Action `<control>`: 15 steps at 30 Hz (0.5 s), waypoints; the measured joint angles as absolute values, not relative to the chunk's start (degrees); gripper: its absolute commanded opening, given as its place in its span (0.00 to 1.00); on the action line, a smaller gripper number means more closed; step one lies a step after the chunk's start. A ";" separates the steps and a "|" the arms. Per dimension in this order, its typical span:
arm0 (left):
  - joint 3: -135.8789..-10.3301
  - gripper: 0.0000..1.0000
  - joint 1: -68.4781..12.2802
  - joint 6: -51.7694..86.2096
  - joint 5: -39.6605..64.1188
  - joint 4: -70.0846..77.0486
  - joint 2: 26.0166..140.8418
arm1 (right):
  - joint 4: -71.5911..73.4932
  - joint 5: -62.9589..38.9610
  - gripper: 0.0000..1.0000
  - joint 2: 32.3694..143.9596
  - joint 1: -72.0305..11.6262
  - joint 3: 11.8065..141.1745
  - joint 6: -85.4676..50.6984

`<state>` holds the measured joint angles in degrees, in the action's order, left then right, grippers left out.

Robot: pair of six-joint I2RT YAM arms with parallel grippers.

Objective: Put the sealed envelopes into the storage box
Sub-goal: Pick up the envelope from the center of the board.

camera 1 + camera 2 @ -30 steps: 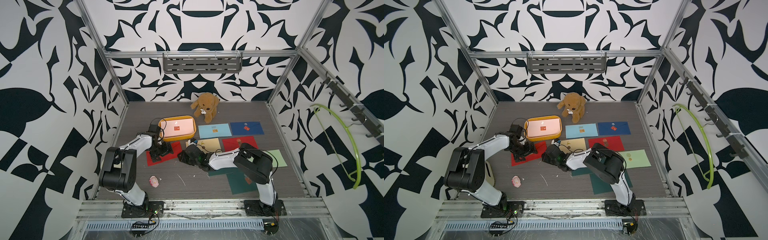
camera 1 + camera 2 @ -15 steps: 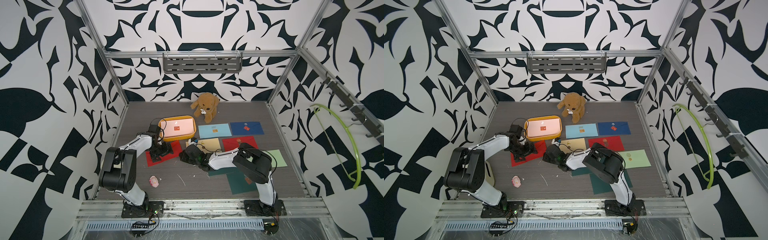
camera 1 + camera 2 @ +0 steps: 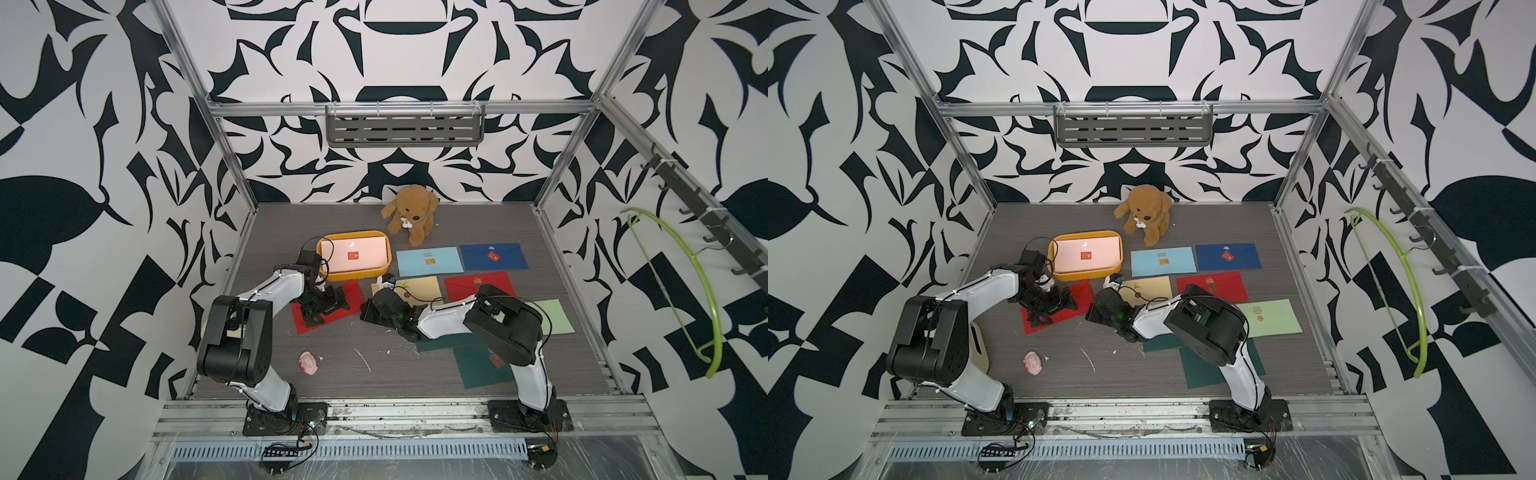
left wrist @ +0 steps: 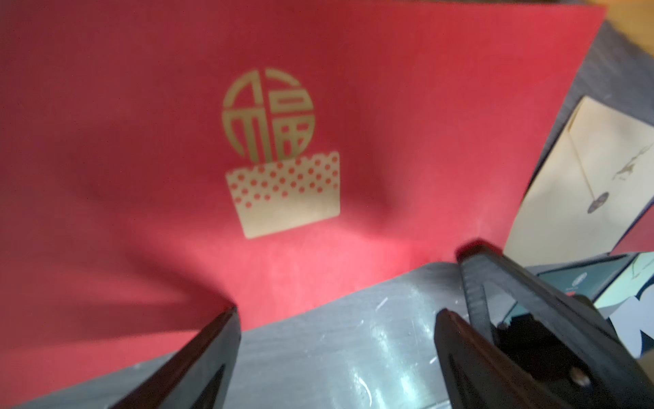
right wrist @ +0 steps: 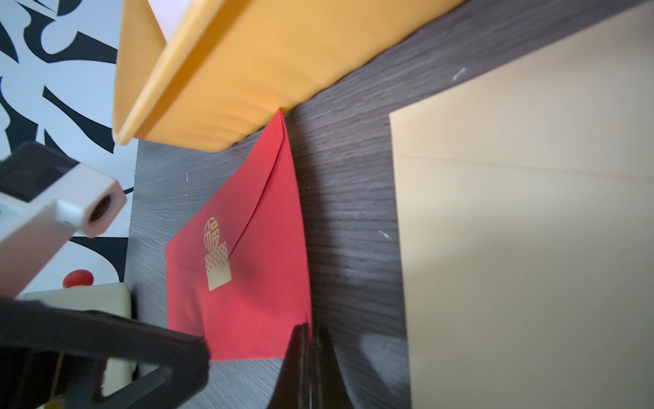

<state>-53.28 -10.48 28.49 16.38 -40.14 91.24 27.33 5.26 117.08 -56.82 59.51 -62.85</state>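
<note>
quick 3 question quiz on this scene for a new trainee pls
1. True or false: the storage box is empty.
2. Which gripper is open? A) left B) right C) both
3. Fill in: the right gripper is shut on a corner of the ___ envelope.

Key:
1. False, a pink envelope lies in it.
2. A, the left gripper.
3. Red: the red envelope.

Showing bright even light in both top views; blurring both wrist views; catching glare on tabletop point(image 4: 354, 336); casting soft shadows across red envelope point(image 4: 389, 88).
</note>
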 measured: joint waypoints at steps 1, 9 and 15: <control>-54.19 0.95 -10.52 28.42 16.36 -40.99 90.63 | 27.22 5.28 0.00 116.62 -56.82 59.07 -62.74; -63.99 0.93 -10.50 22.57 16.84 -44.99 85.12 | 24.23 6.13 0.00 109.49 -58.04 57.56 -60.84; -66.02 0.93 -10.50 14.41 13.65 -47.18 85.12 | 19.11 7.70 0.00 103.42 -59.16 57.56 -58.13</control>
<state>-66.02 -10.50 14.41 13.65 -47.18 85.12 19.11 7.70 103.42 -59.16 57.56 -58.13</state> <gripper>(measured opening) 0.929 0.059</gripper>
